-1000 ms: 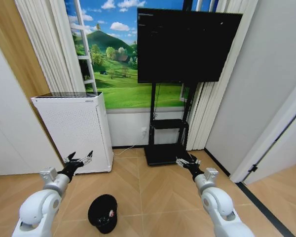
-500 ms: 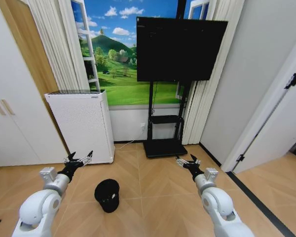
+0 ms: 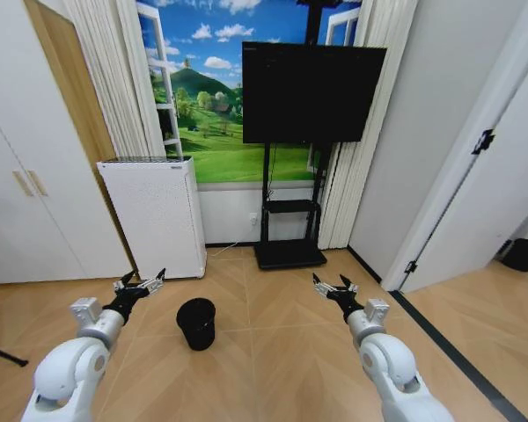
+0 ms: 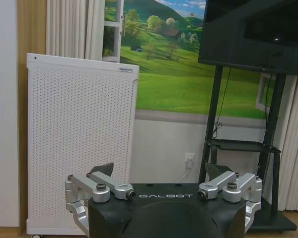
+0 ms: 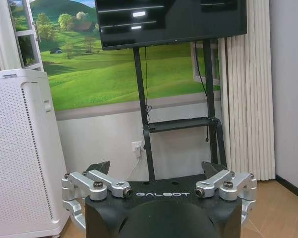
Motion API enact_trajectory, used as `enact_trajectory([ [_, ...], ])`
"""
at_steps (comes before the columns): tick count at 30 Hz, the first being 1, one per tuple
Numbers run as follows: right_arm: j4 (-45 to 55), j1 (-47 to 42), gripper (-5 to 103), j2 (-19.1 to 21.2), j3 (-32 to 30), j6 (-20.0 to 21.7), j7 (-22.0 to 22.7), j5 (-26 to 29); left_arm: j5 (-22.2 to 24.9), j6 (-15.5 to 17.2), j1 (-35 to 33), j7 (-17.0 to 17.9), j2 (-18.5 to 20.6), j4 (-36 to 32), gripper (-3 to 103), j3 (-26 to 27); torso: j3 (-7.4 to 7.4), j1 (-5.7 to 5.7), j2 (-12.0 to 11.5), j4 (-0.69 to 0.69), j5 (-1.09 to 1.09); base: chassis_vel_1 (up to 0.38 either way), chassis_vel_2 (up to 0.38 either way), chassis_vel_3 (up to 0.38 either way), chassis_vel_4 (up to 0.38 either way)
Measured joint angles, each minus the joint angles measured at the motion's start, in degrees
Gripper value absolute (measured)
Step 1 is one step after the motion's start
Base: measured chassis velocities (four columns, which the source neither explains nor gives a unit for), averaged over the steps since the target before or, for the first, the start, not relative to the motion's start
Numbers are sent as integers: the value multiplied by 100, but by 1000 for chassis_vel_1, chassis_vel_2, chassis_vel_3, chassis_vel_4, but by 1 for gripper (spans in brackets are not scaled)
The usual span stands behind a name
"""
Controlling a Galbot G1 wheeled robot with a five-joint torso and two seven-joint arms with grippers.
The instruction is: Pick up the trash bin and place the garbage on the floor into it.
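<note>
Head view shows a room corner seen from above and behind two white robot arms, both held low and forward. On the tan chevron-patterned floor (image 3: 273, 352) stands the trash bin (image 3: 196, 323), a small black round container, upright, slightly narrower at the base. It sits between the two arms, nearer the left one, and a little beyond both. The left end effector (image 3: 141, 285) hangs in the air just left of the bin, fingers spread wide, holding nothing. The right end effector (image 3: 333, 287) hovers well apart from the bin on the other side, equally spread and empty. Behind the bin stand a white perforated air purifier (image 3: 157, 215) against the wall and a black television (image 3: 311, 92) on a floor stand, in front of a green-hills mural. No litter can be made out on the visible floor. Judging by its look, the bin is probably thin plastic and light, rigid enough to lift with one end effector, though the wall may flex if squeezed. The rim seems the best place to grip, one finger inside and one outside; the plastic there may be slippery, so a firm pinch would be needed.
</note>
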State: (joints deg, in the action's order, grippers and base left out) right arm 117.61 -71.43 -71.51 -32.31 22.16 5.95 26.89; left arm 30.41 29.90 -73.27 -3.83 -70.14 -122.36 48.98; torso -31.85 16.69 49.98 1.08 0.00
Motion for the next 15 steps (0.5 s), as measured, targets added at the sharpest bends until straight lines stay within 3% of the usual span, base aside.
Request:
enact_trajectory([
  [15,0,0,100,0,0,-3,0,0,0,0,0,-1,0,0,100,0,1,0,-2,0,0,191,-184,-185,186],
])
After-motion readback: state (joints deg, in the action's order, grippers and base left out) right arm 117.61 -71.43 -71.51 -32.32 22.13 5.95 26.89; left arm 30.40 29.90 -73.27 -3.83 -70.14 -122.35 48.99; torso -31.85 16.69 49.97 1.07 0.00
